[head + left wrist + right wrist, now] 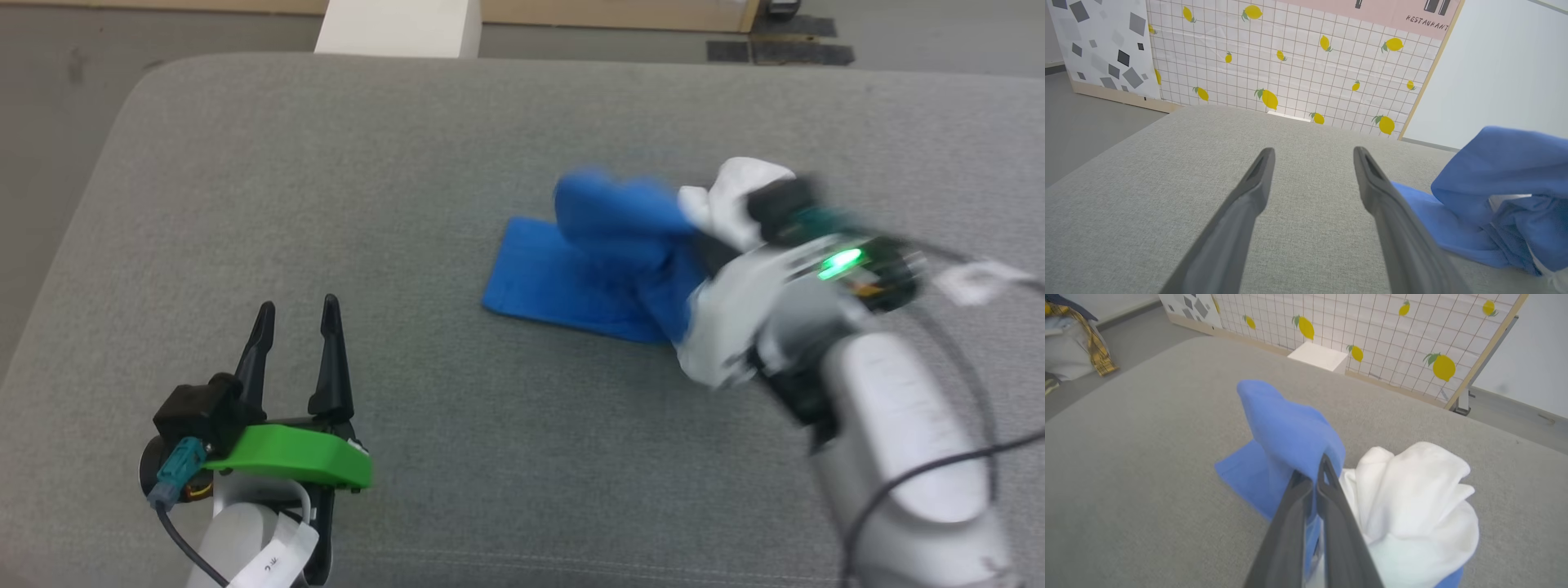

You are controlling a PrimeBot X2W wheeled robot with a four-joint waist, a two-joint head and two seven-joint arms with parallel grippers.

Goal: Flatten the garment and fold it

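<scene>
The soft white T-shirt with bright blue sleeves (604, 245) sits right of centre on a broad grey fabric-covered cushion (408, 163), bunched up rather than spread out. One blue sleeve lies flat on the cushion, pointing toward the robot's left. A second blue fold stands up above it, and the white body cloth is heaped in a crumpled mound just beside that.

The right pincer (1314, 473) has its two long dark fingers pressed together, pinching the T-shirt where the raised blue fold meets the white cloth. In the head view the right forearm and wrist are blurred, with a green light glowing on the wrist.

The left pincer (298, 314) is near the lower left of the cushion, well apart from the T-shirt, with its fingers spread and nothing between them. In its own wrist view the blue cloth shows off to the right of its fingers.

Beyond the far edge of the cushion stand a white square block (1318, 357) and a white grid-patterned panel printed with yellow lemons (1298, 61)
</scene>
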